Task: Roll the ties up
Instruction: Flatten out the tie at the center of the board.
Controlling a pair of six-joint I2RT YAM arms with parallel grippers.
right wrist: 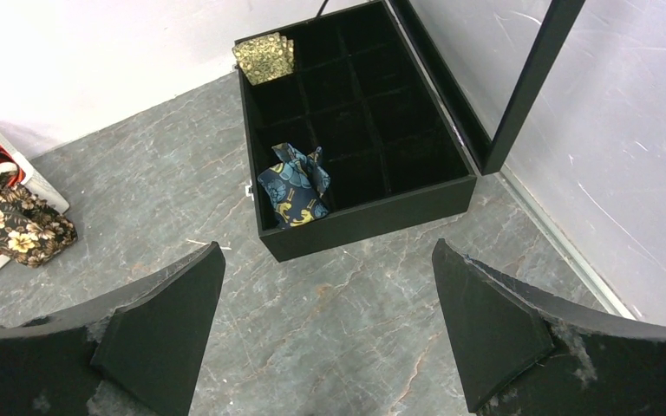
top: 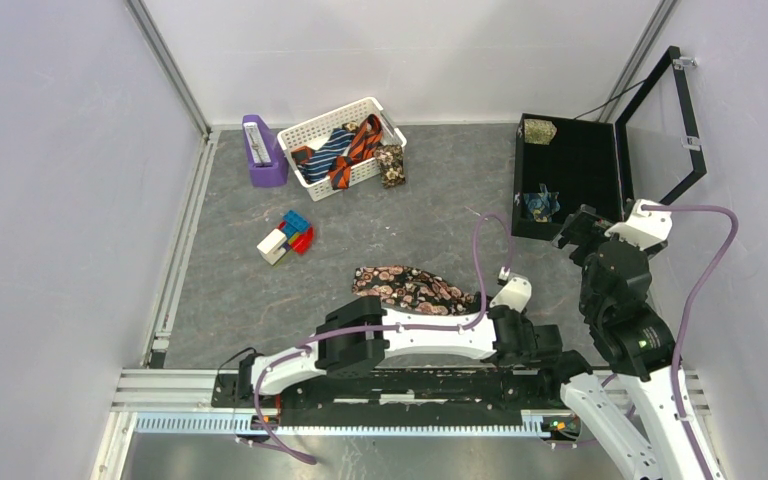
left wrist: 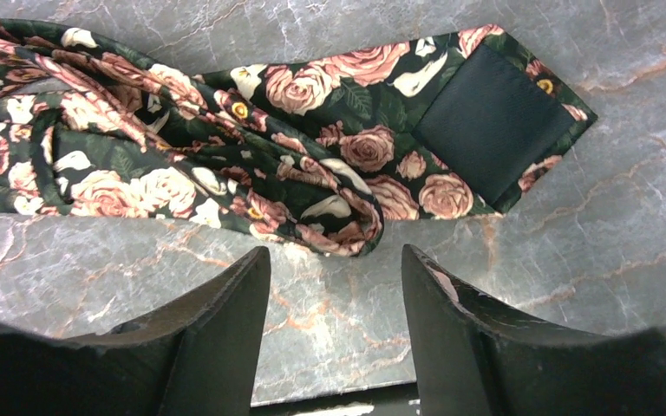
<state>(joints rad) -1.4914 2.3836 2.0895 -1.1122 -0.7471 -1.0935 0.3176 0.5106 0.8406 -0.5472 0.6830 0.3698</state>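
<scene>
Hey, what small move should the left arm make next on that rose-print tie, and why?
Probably ease the left gripper forward and close on the nearest fold of the rose-print tie. Its jaws stand open and empty just short of that fold, and the tie lies bunched and unrolled on the table, so it needs gripping before any rolling.

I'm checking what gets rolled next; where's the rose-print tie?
In the top view the rose-print tie lies crumpled at near centre, just beyond the left arm, right before its open jaws.

Open tabletop (top: 430, 225) separates floral tie (top: 410, 288) from blocks (top: 285, 238).
</scene>
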